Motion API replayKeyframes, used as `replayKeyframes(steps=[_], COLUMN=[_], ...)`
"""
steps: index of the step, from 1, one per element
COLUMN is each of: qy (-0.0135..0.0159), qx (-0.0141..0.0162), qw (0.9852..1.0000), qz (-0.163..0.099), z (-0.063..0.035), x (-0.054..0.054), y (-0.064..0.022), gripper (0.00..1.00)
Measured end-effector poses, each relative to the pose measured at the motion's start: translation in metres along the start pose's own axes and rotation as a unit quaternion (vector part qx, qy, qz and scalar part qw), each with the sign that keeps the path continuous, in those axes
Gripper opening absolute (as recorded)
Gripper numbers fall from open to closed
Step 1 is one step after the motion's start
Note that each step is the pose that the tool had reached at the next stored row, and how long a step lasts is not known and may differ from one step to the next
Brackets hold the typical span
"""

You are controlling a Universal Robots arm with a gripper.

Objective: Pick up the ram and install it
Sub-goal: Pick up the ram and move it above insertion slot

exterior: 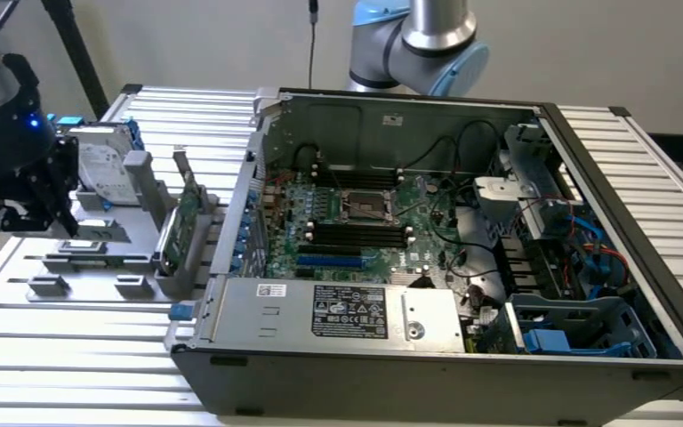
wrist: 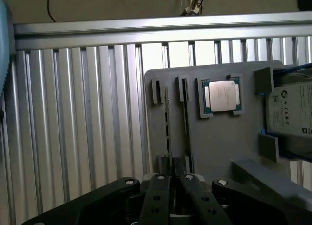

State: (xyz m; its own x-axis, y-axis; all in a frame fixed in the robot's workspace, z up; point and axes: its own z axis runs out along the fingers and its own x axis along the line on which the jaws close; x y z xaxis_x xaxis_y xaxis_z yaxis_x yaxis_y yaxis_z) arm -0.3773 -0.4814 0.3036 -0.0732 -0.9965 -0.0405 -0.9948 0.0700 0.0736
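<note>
**Item: the ram** (wrist: 167, 132). Thin dark stick, held in the gripper above the grey fixture plate (wrist: 219, 147), at the exterior view's left, outside the computer case (exterior: 437, 382).

**Gripper** (wrist: 171, 178). Black, low over the same plate. Its fingers (wrist: 158, 195) are drawn in almost together, pinching the stick's end. In the exterior view the gripper (exterior: 57, 218) sits at the plate's left side.

**Beside the ram:** a second dark line runs parallel to it; stick or empty groove, cannot tell.

**On the plate:**
- a processor (wrist: 222, 95), lying flat in a square recess
- a silver hard drive (wrist: 292, 112), beyond the processor
- a green expansion card (exterior: 173, 233), upright at the plate's right edge

**Case:** open-topped, right of the plate, with the motherboard (exterior: 354, 191) exposed and black memory slots (exterior: 359, 236) at its middle.

**Support:** ribbed aluminium table (exterior: 81, 356).
</note>
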Motion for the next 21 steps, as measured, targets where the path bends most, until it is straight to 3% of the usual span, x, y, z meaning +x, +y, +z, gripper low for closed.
replayKeyframes(steps=[8,17,21], qy=[-0.0024,-0.0062,-0.0078], qx=[-0.0064,-0.0108,-0.0122], qw=[1.0,0.9999,0.9999], qz=[-0.001,-0.004,-0.005], z=[-0.0351,-0.0773,-0.0896], x=[-0.004,-0.009,-0.01], y=[-0.0331,-0.071,-0.0884], gripper=[0.14,0.14,0.14])
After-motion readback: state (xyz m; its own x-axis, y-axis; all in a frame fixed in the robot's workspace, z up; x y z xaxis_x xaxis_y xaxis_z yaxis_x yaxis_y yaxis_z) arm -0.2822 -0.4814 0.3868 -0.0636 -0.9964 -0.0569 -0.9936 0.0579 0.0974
